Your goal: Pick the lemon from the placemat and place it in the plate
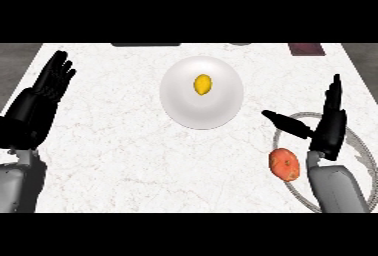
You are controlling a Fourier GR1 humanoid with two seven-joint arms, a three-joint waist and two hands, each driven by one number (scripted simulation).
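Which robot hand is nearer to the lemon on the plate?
Right. The right robot hand is open, lower right of the lemon, just past the plate. The left robot hand rests farther off at the left edge.

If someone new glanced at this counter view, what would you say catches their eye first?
Most likely the yellow lemon lying in the middle of the white plate at the counter's centre. Next, the orange-red fruit at the right, on the edge of a round pale placemat, just beside the right hand, which is open with its thumb spread. The left hand rests open at the left edge, fingers up.
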